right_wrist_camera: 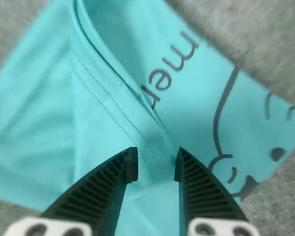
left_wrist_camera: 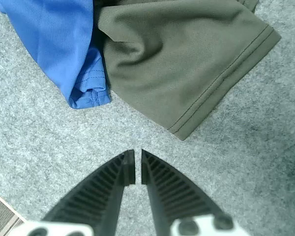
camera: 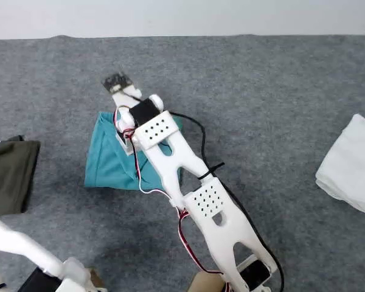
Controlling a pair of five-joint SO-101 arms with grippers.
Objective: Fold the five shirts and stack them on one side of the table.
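A teal shirt (camera: pixel 109 161) with a dark printed drawing lies folded left of the table's middle. My right gripper (right_wrist_camera: pixel 155 164) is down on the teal shirt (right_wrist_camera: pixel 88 98), open, its fingers partly apart astride a raised fold with a stitched seam. In the high view the right arm (camera: pixel 188 182) stretches from the near edge to that shirt. My left gripper (left_wrist_camera: pixel 136 167) hangs shut and empty over bare mat, short of an olive shirt (left_wrist_camera: pixel 187 59) and a blue shirt (left_wrist_camera: pixel 59 44) that lie side by side. The olive shirt (camera: pixel 9 173) sits at the table's left edge.
A folded white shirt (camera: pixel 353 167) lies at the right edge. Grey mat (camera: pixel 280 103) covers the table, with free room across the back and right of the middle. The left arm (camera: pixel 24 249) stands at the near left corner. Cables (camera: pixel 201 137) trail along the right arm.
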